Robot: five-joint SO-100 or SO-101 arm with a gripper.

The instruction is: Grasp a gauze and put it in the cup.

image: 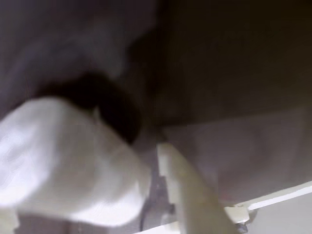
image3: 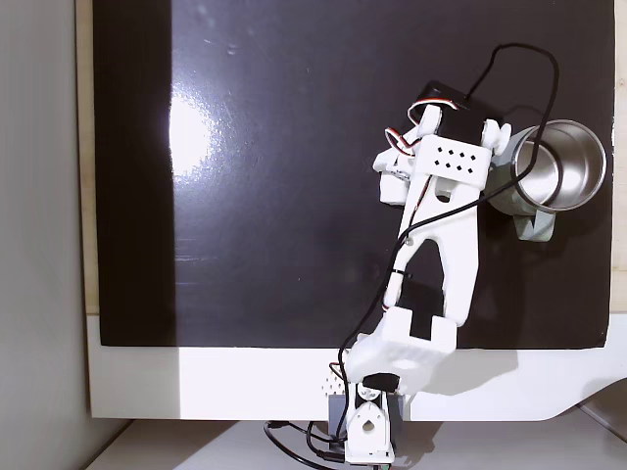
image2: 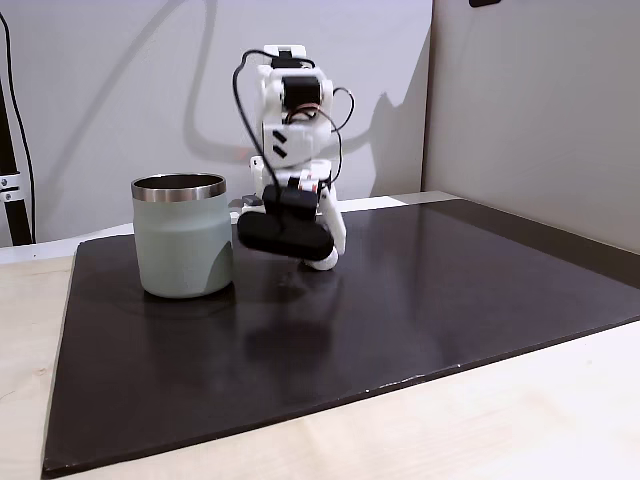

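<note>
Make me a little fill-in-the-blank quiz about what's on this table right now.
1. The cup stands on a ____ mat.
2. The cup's shiny rim is made of ____.
3. In the wrist view, the soft thing beside the gripper finger, the gauze, is ____ in colour.
4. In the front fixed view, the cup is to the ____ of the gripper.

Answers: black; metal; white; left

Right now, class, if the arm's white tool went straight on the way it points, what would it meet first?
Probably the small white fabric roll, which looms right ahead of the tool in the blurred wrist view; then the shiny black mat. Depth is unclear.
</note>
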